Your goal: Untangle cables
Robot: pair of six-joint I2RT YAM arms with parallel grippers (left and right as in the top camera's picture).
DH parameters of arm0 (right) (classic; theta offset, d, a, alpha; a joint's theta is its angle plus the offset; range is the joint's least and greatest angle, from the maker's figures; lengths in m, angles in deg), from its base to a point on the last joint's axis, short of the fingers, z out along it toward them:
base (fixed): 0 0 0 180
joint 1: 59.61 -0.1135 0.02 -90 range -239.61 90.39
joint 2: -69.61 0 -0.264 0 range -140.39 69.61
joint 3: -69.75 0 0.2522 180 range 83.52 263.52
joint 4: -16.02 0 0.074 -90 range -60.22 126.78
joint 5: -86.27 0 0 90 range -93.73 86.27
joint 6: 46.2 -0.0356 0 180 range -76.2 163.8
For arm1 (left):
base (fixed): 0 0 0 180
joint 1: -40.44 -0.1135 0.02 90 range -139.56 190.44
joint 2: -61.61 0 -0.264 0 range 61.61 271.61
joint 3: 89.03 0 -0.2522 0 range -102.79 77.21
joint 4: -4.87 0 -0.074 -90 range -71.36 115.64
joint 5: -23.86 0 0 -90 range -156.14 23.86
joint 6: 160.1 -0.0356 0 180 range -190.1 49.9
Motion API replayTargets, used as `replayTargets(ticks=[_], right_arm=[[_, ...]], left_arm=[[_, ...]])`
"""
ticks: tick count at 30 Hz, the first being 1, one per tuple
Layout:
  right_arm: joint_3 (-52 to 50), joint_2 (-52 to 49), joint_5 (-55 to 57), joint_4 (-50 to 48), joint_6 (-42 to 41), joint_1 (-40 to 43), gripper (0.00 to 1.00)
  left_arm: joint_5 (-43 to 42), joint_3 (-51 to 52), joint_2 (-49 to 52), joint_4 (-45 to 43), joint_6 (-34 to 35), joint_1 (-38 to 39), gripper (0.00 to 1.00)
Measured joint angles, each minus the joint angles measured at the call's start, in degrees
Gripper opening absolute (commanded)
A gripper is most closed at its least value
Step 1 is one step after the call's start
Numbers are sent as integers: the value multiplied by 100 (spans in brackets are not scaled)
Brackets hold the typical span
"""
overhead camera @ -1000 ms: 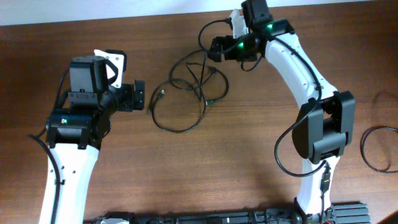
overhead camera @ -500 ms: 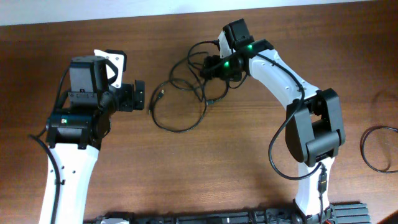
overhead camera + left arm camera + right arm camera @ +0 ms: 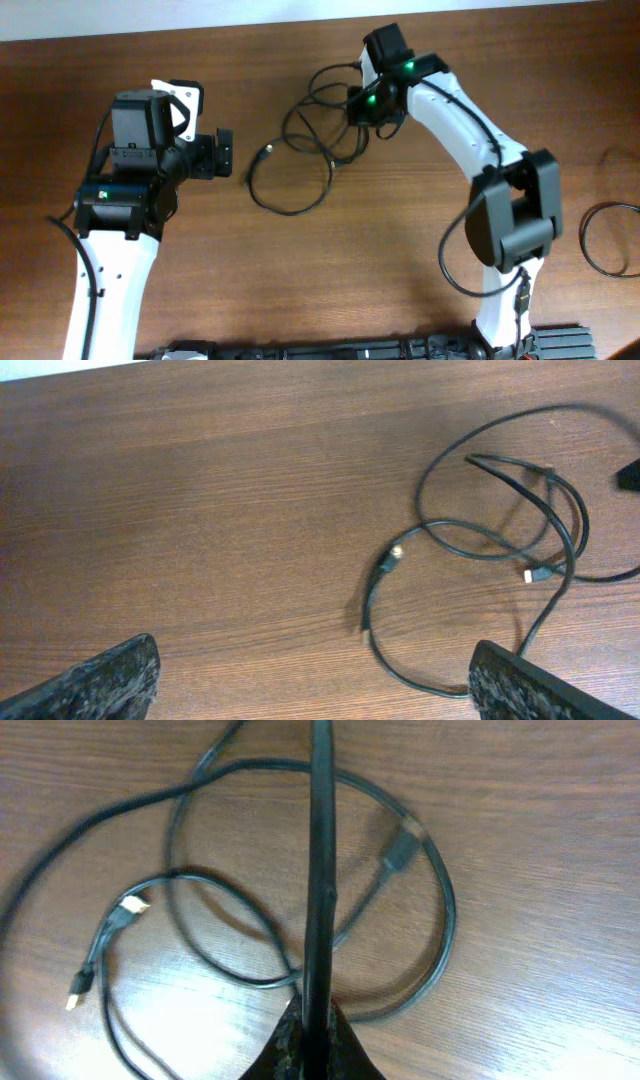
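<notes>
item: cables. thin black cords in loose overlapping loops on the table, at the far middle between the two arms; one wide loop lies nearest the left arm, with a small plug end at its upper left.

item: right gripper. jaws pressed together, pinching one strand of the cables; the strand runs taut from the fingertips across the loops lying below. a second plug lies under it on the wood.

item: left gripper. jaws spread wide, nothing between them; high above the table, left of the wide loop, not touching.

item: spare coil. black cord at the table's right edge, well apart from the bunch.

obstructions: the right arm's own thicker wire curves just beside the bunch's far edge.
</notes>
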Motion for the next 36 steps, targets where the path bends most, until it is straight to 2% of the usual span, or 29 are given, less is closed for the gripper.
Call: replayTargets(ticks=[9,15,23,36], right_arm=[[319,577,420,990,94,4,4],[319,745,977,1237,101,4,4],[319,1558,1528,1384,111,4,4],[319,1611,1652,1825,129,4,4]], left_arm=[[2,0,0,-2,0,0,99],[2,0,0,-2,0,0,99],[0,0,0,0,0,0,99],[2,0,0,-2,0,0,99]])
